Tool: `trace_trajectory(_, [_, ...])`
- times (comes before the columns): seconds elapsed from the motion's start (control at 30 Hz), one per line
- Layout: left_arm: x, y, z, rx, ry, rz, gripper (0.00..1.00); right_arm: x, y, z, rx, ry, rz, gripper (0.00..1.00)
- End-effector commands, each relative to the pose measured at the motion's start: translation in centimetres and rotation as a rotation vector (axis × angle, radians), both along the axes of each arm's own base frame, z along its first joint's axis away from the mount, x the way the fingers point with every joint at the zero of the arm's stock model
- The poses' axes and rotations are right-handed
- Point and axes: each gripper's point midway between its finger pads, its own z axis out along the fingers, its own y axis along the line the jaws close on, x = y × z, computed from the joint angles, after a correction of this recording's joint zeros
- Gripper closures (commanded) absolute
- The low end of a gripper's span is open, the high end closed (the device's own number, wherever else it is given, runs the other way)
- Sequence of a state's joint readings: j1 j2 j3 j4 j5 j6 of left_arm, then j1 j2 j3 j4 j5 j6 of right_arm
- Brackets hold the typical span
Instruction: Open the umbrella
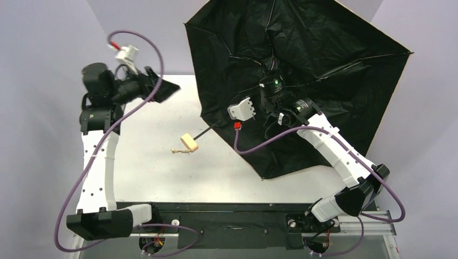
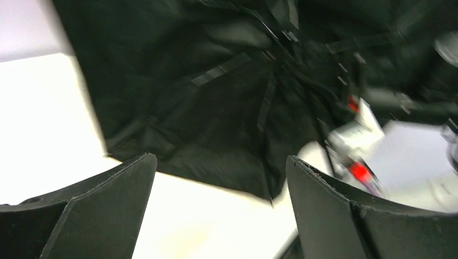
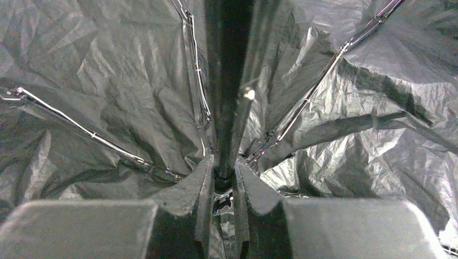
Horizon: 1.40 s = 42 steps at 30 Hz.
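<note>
The umbrella (image 1: 329, 59) stands spread open on its side at the back right, black lining and ribs facing me. Its thin shaft (image 1: 208, 130) runs down-left to the small tan handle (image 1: 189, 142), which hangs free over the table. My right gripper (image 3: 222, 168) is deep inside the canopy (image 3: 108, 81), shut on the shaft (image 3: 229, 81) near where the ribs meet. My left gripper (image 1: 170, 86) hangs open and empty at the back left, apart from the umbrella. In the left wrist view (image 2: 220, 158) it faces the canopy's edge (image 2: 216, 97).
The white table (image 1: 162, 172) ends in a black rail (image 1: 232, 221) where both arm bases sit. A purple cable (image 1: 259, 145) loops from the right wrist over the canopy's lower edge. Grey walls close in the back and sides.
</note>
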<state>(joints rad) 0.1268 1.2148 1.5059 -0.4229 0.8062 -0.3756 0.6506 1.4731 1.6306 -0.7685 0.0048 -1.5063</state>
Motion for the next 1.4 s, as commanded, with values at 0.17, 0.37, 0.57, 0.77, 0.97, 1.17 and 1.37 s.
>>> trace_trajectory(0.17, [-10.7, -11.8, -6.6, 0.163, 0.198, -0.620, 0.12, 2.0, -2.1, 3.0, -0.130, -0.220, -0.138, 1.00])
trace_trajectory(0.37, [-11.9, -14.9, -12.0, 0.388, 0.257, -0.664, 0.19, 1.6, -2.2, 2.3, -0.146, -0.219, -0.128, 1.00])
trace_trajectory(0.57, [-12.0, -15.6, -13.3, 0.468, 0.235, -0.704, 0.64, 1.2, -2.6, 1.4, -0.164, -0.223, -0.122, 1.00])
trace_trajectory(0.77, [-14.1, -15.6, -11.9, 0.488, 0.029, -0.806, 1.00, 1.8, -2.6, 0.6, -0.117, -0.232, -0.149, 0.97])
trace_trajectory(0.97, [-15.6, -15.8, -11.0, 0.451, -0.086, -0.866, 1.00, 2.4, -1.6, -0.3, -0.052, -0.233, -0.110, 0.70])
trace_trajectory(1.17, [-15.8, -15.6, -10.5, 0.439, -0.119, -0.851, 1.00, 3.3, -2.6, -2.0, -0.121, -0.227, -0.104, 0.74])
trace_trajectory(1.37, [-14.8, -14.4, -12.4, 0.484, -0.029, -0.755, 1.00, 5.2, -6.7, -1.3, -0.215, -0.270, -0.164, 0.87])
